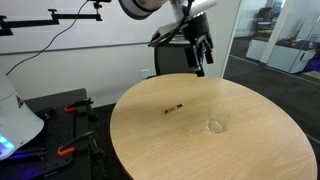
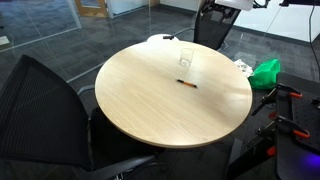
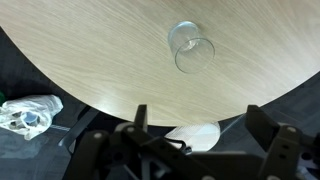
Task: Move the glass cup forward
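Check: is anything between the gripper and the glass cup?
Nothing visible. The gripper hangs open near the edge of the table, and in the wrist view only bare wood separates it from the cup. The stick lies off to one side, apart from the cup.

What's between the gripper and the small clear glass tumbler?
Only bare light wood tabletop, in the wrist view, separates gripper and small clear glass tumbler; the thin orange and black stick lies aside in an exterior view.

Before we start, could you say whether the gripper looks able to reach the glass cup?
Probably yes: the gripper hangs open above the table edge, and nothing stands between it and the glass cup; the orange and black stick lies aside.
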Robot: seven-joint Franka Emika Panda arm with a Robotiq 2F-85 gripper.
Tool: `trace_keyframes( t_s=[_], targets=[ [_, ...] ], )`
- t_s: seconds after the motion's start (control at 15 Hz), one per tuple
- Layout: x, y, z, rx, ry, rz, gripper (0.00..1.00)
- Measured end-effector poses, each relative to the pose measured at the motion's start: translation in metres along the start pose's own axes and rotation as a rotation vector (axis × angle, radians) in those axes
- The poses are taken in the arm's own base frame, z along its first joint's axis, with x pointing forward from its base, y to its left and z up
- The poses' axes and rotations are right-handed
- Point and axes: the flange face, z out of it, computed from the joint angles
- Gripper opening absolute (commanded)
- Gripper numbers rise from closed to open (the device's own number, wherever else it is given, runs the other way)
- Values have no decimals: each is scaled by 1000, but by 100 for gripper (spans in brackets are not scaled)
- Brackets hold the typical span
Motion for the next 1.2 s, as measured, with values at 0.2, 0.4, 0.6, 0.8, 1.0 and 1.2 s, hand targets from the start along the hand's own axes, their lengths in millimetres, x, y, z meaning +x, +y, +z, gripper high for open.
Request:
trace_keyframes(
  t_s=[0.2, 0.4, 0.6, 0.8, 1.0, 1.2],
  targets=[
    [-1, 4, 14, -27, -55, 99, 100],
    [-4, 5, 35, -66, -119, 198, 100],
    [-3, 3, 55, -81, -149, 263, 100],
    [-1, -1, 74, -88, -169, 313, 100],
    [1, -4, 95, -99, -183, 354, 100],
    [3, -5, 118, -115, -192, 382, 100]
  ],
)
